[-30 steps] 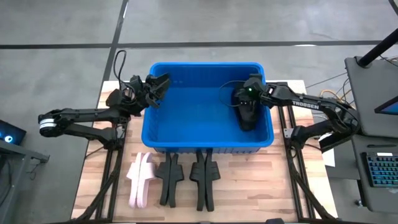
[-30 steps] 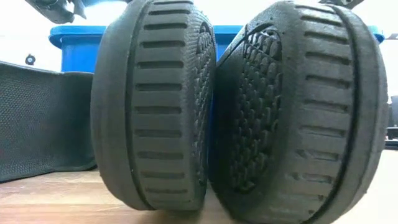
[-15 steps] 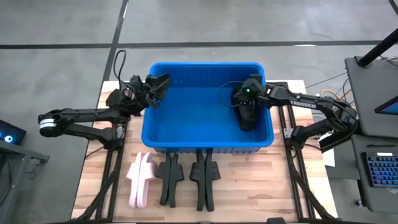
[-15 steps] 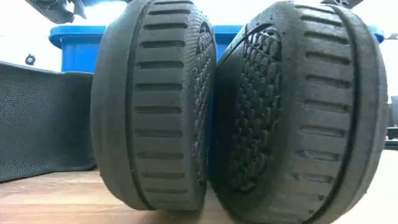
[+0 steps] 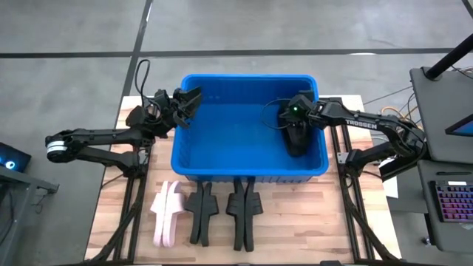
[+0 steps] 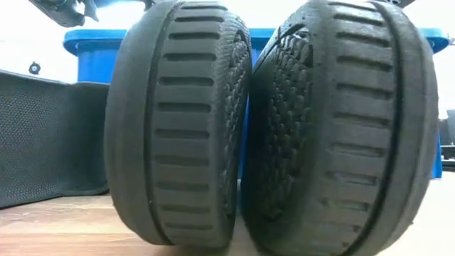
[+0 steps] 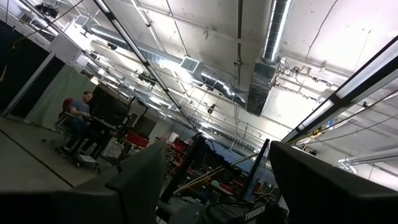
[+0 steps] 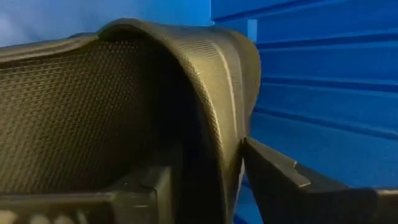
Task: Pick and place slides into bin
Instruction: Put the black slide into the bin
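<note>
The bright blue bin (image 5: pixel 244 77) stands at the table's far middle. A black slide (image 5: pixel 297 142) lies inside it against the right wall. My right gripper (image 5: pixel 295 122) reaches down into the bin, open, its fingers on either side of that slide's strap (image 8: pixel 186 56). My left gripper (image 5: pixel 188 100) waits open above the bin's far left corner, pointing up, with nothing between its fingers (image 7: pixel 217 180). On the wood near the bin's front stand a pale pink pair of slides (image 5: pixel 168 213) and two black pairs (image 5: pixel 200 210) (image 5: pixel 242 210), on their side edges. My right gripper has one finger (image 8: pixel 143 186) inside the black slide's strap and the other finger (image 8: pixel 280 174) outside it, at the strap's edge (image 8: pixel 233 124). The fingers slant down from above. The jaws stand wider than the strap's wall; whether a finger touches it, I cannot tell.
The low view is filled by the ends of two black slides (image 6: pixel 178 121) (image 6: pixel 341 121) standing side by side, with the bin (image 6: pixel 89 43) behind them. The bin's tall walls surround my right gripper. Bare wood lies right of the black slides.
The blue bin has slid a little toward the table's right edge, and the black slide and my right gripper inside it have shifted along with it.
</note>
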Controlling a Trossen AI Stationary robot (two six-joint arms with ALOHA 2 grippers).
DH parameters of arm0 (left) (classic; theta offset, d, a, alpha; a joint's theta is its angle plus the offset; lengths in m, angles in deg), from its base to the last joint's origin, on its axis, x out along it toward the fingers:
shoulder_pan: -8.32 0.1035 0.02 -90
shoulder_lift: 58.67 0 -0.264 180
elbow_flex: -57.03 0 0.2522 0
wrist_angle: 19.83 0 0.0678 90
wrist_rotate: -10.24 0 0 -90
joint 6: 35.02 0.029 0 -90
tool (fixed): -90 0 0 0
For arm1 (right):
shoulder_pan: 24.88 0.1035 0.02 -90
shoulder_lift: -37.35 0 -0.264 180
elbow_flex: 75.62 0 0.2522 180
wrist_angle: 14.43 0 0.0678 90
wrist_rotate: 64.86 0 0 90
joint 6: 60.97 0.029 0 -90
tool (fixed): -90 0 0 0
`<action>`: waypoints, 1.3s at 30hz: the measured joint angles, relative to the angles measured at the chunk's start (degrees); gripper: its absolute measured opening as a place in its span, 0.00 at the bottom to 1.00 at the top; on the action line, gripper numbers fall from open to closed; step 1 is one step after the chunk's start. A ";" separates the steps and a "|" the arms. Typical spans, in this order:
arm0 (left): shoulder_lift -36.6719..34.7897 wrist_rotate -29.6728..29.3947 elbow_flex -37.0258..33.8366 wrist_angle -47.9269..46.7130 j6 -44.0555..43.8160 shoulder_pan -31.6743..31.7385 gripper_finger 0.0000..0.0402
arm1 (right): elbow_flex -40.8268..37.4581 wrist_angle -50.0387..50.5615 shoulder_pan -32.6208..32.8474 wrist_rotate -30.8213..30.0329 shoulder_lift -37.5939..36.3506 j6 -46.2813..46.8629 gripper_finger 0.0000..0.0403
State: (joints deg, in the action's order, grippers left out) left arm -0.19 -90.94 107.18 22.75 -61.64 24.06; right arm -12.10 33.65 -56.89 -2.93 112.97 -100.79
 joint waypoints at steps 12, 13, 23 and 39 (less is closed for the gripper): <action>0.00 0.00 0.00 -0.39 0.00 0.00 0.67 | 12.30 16.89 -0.06 8.09 0.46 5.32 0.46; 0.00 0.00 0.00 -0.40 0.02 0.00 0.67 | 13.42 18.30 -0.02 9.24 0.46 5.34 0.46; 0.00 0.26 0.01 -0.37 0.00 -0.02 0.67 | 25.54 21.60 -0.04 16.07 0.25 25.81 0.44; -0.09 5.36 -0.02 -3.39 -4.70 -0.20 0.67 | 26.80 -3.94 13.98 34.09 -11.32 39.48 0.38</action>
State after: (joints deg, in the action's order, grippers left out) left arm -0.28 -85.58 107.15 19.36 -66.33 23.87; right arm 14.69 29.71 -42.91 31.15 101.65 -61.32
